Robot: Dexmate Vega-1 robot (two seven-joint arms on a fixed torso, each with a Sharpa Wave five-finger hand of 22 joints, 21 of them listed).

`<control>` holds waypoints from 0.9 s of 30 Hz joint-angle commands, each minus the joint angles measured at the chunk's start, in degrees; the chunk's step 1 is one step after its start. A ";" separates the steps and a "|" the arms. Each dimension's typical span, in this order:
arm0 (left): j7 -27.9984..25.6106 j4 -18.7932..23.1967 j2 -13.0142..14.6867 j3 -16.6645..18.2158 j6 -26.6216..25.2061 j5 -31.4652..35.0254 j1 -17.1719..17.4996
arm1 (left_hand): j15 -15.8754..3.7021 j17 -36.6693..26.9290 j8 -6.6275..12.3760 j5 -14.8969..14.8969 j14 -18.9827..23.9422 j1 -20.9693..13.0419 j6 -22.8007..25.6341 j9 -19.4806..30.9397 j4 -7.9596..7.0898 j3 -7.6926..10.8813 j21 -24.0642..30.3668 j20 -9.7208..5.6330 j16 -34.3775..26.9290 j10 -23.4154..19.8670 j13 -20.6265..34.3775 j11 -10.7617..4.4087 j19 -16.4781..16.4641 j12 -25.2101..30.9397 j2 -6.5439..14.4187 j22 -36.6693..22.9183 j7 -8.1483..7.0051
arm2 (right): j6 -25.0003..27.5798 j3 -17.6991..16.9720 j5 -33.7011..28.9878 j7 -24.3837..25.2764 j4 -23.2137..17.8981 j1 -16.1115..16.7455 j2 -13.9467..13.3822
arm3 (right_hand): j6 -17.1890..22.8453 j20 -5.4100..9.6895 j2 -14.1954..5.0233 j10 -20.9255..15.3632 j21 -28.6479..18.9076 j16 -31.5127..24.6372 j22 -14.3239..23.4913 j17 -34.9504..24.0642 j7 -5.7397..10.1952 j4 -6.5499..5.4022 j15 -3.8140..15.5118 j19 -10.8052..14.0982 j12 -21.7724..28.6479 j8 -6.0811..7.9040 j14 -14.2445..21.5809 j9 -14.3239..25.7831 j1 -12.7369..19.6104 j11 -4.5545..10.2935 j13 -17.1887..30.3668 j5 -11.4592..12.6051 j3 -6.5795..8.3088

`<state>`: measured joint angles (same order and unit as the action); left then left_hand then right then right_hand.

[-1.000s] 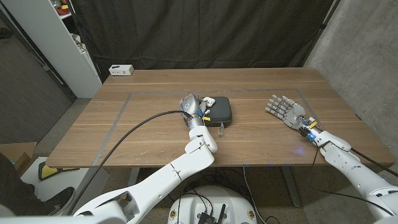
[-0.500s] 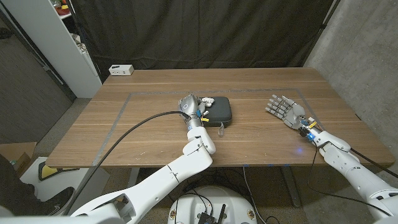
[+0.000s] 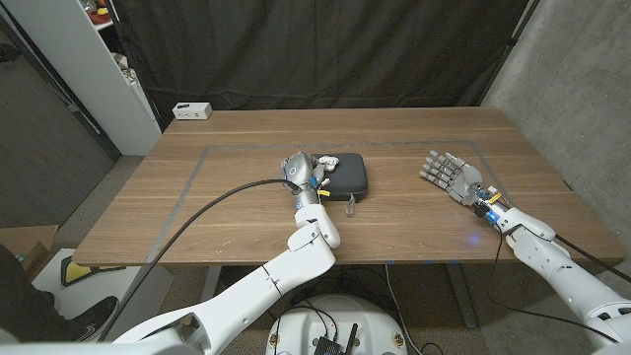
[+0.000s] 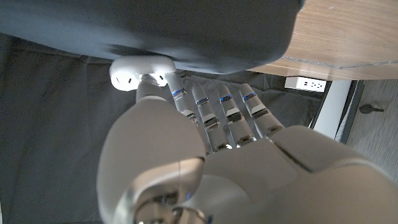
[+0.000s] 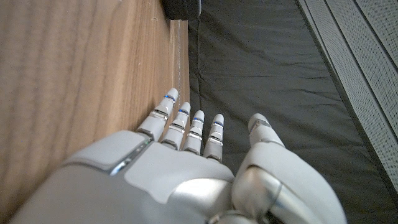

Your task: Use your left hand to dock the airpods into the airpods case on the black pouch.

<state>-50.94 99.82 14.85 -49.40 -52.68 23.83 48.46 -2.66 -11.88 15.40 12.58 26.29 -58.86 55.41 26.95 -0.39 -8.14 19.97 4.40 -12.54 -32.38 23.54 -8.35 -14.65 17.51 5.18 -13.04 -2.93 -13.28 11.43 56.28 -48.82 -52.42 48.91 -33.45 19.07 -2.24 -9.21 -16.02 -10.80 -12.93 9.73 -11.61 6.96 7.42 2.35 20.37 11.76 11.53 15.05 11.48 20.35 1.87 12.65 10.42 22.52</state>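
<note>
Reaching over the black pouch [image 3: 344, 174], your left hand [image 3: 302, 170] touches the airpods case [image 4: 142, 71]; its grip cannot be confirmed. Your right hand [image 3: 445, 171] stands spread, well apart from the pouch.

- Arms are glossy white rounded shells with a thick black cable running along the left arm [image 3: 258, 279]
- left robot hand [image 3: 301, 170] is silver-grey, with blue rings on its fingers [image 4: 227, 109]
- right robot hand [image 3: 446, 172] looks grey too, tiny blue light at the wrist
</note>
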 commanded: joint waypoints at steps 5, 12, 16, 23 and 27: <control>-0.50 0.00 0.28 0.07 1.51 0.93 0.34 | -5.86 -0.18 -1.43 0.39 -0.05 0.72 -2.66 -0.37 0.05 -0.82 0.38 0.23 -0.10 1.96 0.39 0.04 -0.01 -0.87 -0.43 0.01 -1.08 | -1.07 0.22 -0.11 -0.48 1.01 -0.58 0.56 | 0.39 -0.47 -0.15 -0.43 -0.28 -0.40 0.19 -0.08 0.04 0.12 4.38 0.23 0.38 0.11 0.30 0.07 0.45 -0.29 0.14 0.54 0.11; -0.58 -0.17 0.16 0.37 2.16 1.00 0.53 | -5.81 -0.24 -1.86 0.45 -0.08 1.03 -3.36 -0.60 -0.06 -0.97 0.44 0.33 -0.15 2.44 0.56 0.15 -0.04 -1.08 -0.48 0.04 -1.57 | -0.82 0.22 -0.07 -0.18 0.96 -0.70 0.61 | 0.56 -0.53 -0.16 -0.44 -0.28 -0.42 0.20 -0.08 0.11 0.18 4.32 0.19 0.37 0.16 0.35 0.06 0.55 -0.20 0.14 0.57 0.17; -0.84 -0.15 -0.05 0.73 2.52 0.85 0.89 | -5.74 -0.26 -2.21 0.49 -0.10 1.05 -4.07 -0.74 -0.05 -0.98 0.47 0.35 -0.17 2.48 0.64 0.04 -0.05 -1.11 -0.44 0.06 -1.96 | -0.83 0.35 -0.24 -0.31 1.17 -0.83 0.53 | 0.47 -0.69 -0.25 -0.42 -0.27 -0.43 0.20 -0.09 0.02 0.19 4.29 0.12 0.36 0.11 0.36 0.06 0.62 -0.16 0.14 0.60 0.24; -1.60 -0.12 -0.52 1.33 3.21 0.50 1.73 | -5.31 -0.28 -2.01 0.57 0.19 0.74 -3.32 -0.95 0.11 -0.81 0.53 0.51 -0.32 2.27 0.81 -0.08 -0.12 -1.06 -0.19 0.09 -2.18 | -0.92 0.51 -0.45 -0.85 2.11 -1.32 0.56 | 0.53 -0.79 -0.33 -0.49 -0.28 -0.46 0.21 -0.10 0.03 0.26 4.19 0.11 0.38 0.11 0.40 0.05 0.80 -0.07 0.14 0.64 0.36; -1.81 0.32 -0.45 1.38 3.28 0.59 2.18 | -5.27 -0.31 -1.83 0.58 0.48 0.80 -3.19 -0.80 0.09 -0.81 0.57 0.65 -0.46 2.25 0.92 -0.19 -0.14 -1.07 -0.11 0.11 -1.87 | -0.78 0.58 -0.52 -1.12 2.67 -1.73 0.57 | 0.54 -1.00 -0.36 -0.43 -0.37 -0.48 0.22 -0.13 0.03 0.27 4.19 0.30 0.35 0.11 0.42 0.05 0.86 -0.01 0.14 0.66 0.41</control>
<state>-52.02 99.77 14.67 -48.55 -50.15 24.63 49.66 -2.66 -11.87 13.30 12.97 26.30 -58.37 51.97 26.02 -0.54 -8.77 19.97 4.40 -12.54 -30.28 24.31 -8.29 -14.65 16.52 4.68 -12.76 -4.98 -14.11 11.78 56.05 -49.34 -50.96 47.96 -32.97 19.07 -2.87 -9.44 -16.02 -10.80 -13.15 9.73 -11.60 6.97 7.60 2.35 20.38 11.75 11.53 15.05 11.48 20.59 1.87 12.65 10.86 22.71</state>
